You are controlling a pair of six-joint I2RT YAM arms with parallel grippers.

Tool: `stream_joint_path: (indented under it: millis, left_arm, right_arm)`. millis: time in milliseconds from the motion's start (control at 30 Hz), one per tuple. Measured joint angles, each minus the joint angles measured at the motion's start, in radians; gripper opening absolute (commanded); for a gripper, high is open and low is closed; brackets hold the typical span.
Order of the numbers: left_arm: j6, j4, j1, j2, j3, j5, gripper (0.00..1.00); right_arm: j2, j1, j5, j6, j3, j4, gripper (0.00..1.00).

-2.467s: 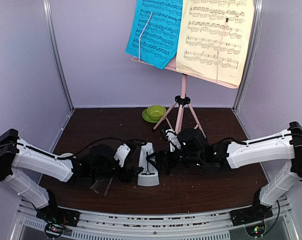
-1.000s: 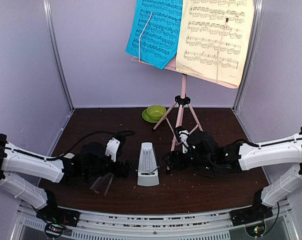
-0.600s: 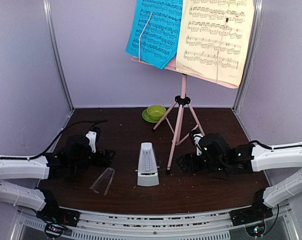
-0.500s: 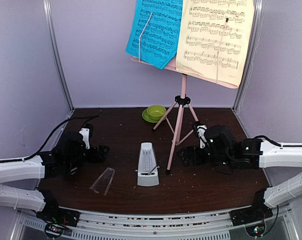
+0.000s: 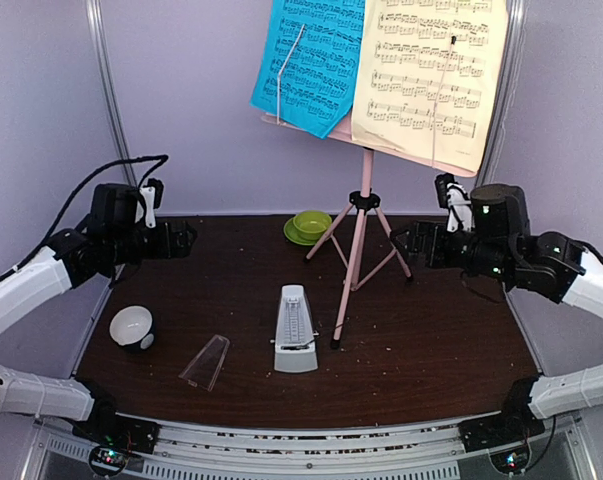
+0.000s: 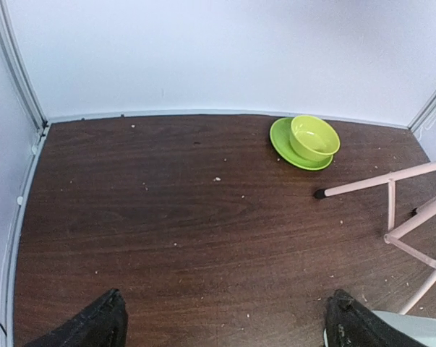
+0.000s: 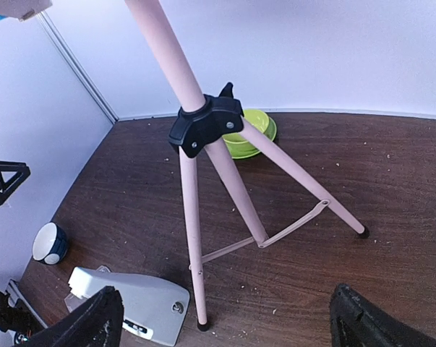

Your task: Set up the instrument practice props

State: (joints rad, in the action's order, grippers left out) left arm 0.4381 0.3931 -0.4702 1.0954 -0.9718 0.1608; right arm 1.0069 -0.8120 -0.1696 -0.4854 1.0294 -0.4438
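Note:
The pink music stand [image 5: 359,225] stands on its tripod at the back middle, with the blue page [image 5: 311,62] and the pale-yellow page [image 5: 431,75] on its desk. The white metronome [image 5: 295,330] stands upright in front of it. Its clear cover [image 5: 206,362] lies on the table to the left. My left gripper [image 5: 184,238] is raised at the far left, open and empty. My right gripper [image 5: 409,240] is raised at the right, open and empty, facing the tripod legs [image 7: 203,217]. The metronome also shows in the right wrist view [image 7: 127,303].
A green bowl on a saucer [image 5: 308,226] sits at the back behind the tripod, also in the left wrist view [image 6: 308,141]. A small white-and-black cup [image 5: 131,327] sits at the left. Pale lavender walls enclose the table on three sides.
Both arms have pulled back from the metronome, lifted and swung outwards to the sides. The cup at the left is now uncovered. The metronome and cover have not moved.

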Motion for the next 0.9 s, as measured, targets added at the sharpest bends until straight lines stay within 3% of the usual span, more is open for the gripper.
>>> stream_joint_path:
  millis: [233, 367, 700, 900]
  left_arm:
    - [-0.021, 0.139, 0.0, 0.067, -0.212, -0.062, 0.98]
    - [-0.014, 0.169, 0.0, 0.048, -0.214, -0.1, 0.98]
    - [0.117, 0.174, 0.0, -0.207, 0.153, -0.111, 0.98]
    - [0.195, 0.175, 0.0, -0.235, 0.355, -0.112, 0.98]
  right_arm:
    - [-0.145, 0.027, 0.037, 0.016, -0.048, -0.018, 1.0]
    - [-0.211, 0.033, 0.056, 0.018, -0.113, -0.017, 1.0]
    - [-0.362, 0.039, 0.093, -0.051, -0.378, 0.025, 1.0]
    - [-0.38, 0.039, 0.106, -0.106, -0.512, 0.078, 1.0]
